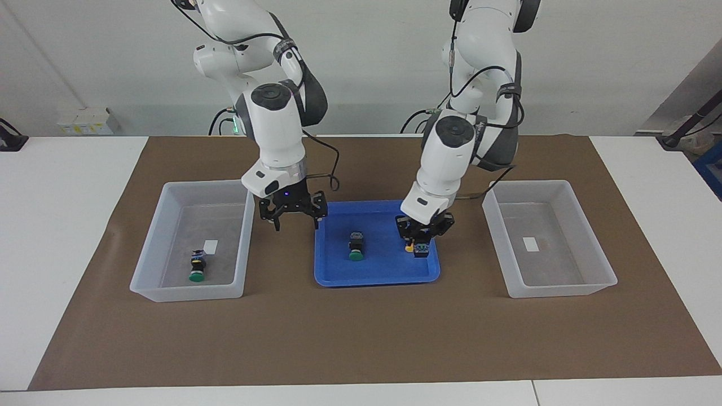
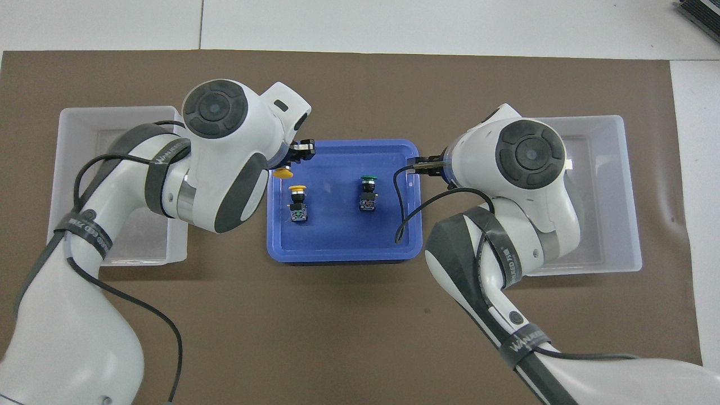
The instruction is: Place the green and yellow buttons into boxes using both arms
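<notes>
One green button (image 1: pixel 196 269) lies in the clear box (image 1: pixel 148 282) at the right arm's end. A second green button (image 1: pixel 356 248) (image 2: pixel 368 191) lies in the blue tray (image 1: pixel 372 277) (image 2: pixel 337 247). One yellow button is in the tray toward the left arm's end. It (image 2: pixel 297 197) lies flat, and only the cap (image 2: pixel 281 172) of a second one shows, under the left wrist. My left gripper (image 1: pixel 420 239) holds this second yellow button up above the tray's edge. My right gripper (image 1: pixel 296 224) is open and empty, above the mat between the box and the tray.
A second clear box (image 1: pixel 564 292) (image 2: pixel 63 169) at the left arm's end holds only a white label. The other box also shows in the overhead view (image 2: pixel 631 169). A brown mat (image 1: pixel 361 338) covers the table. A black cable (image 2: pixel 400 225) hangs over the tray's rim.
</notes>
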